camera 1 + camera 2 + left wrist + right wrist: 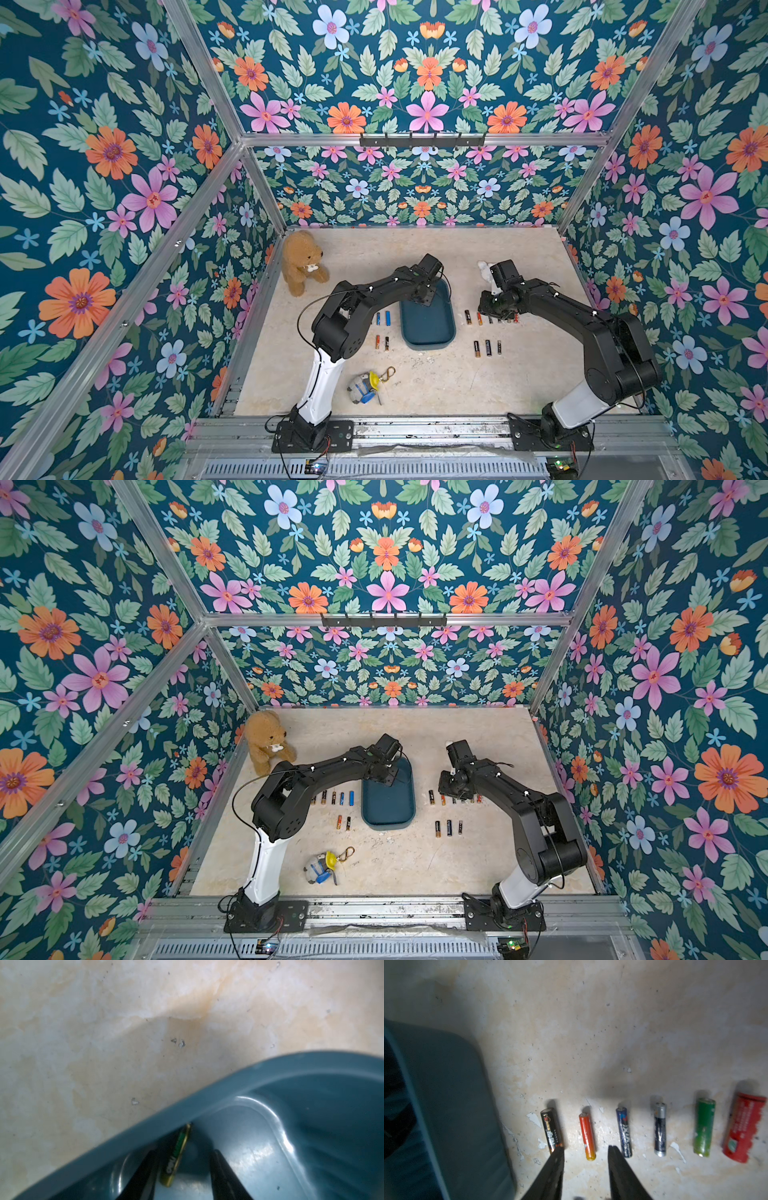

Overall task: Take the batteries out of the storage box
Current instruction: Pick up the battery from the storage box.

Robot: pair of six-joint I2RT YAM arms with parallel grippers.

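In a top view, a teddy bear point(266, 739) is seen at the upper left of the marble tabletop point(415, 866), and a small toy keychain point(320, 868) is seen lower down. Loose batteries point(351, 798) are laid out just left of the storage box point(388, 808), which is set at the centre. More batteries point(449, 827) are lined up in two rows to its right.

In the left wrist view, the left gripper point(184, 1153) is lowered inside the box with its jaws partly apart. A green-and-gold battery point(176, 1155) is flanked by them, close to one finger, with a gap left to the other.

In the right wrist view, the right gripper point(586, 1147) is held narrowly apart and empty over the near end of an orange battery point(587, 1136). That battery lies in a row of six on the table.
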